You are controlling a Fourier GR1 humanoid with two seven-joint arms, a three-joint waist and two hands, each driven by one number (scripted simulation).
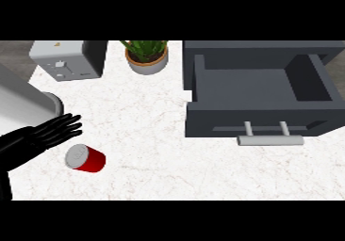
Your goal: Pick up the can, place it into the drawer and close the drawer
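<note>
Can [86,158], a short red metal cylinder with a silvery lid, stood upright on the white marbled counter [154,141], just below the tips of the black fingers [64,126] and not touching them. The robot's left hand [36,137] reached in from the left edge, its fingers straight and a little spread, curled round nothing. No right hand was anywhere to be seen.

Well away from the fingertips, off to their right, stood the dark grey box-shaped drawer unit, its drawer [262,87] pulled wide open with nothing lying in it that I could see. Its pale grey bar handle [270,140] stuck out toward the near side of the counter. Beyond the fingers, at the far edge, sat a grey toaster [66,60] and a small green plant in a round grey pot [147,57].

By my reckoning almost none of the job was done: the drawer was open and ready, but the can was not yet grasped, and the lifting, the placing inside and the closing were all still ahead
</note>
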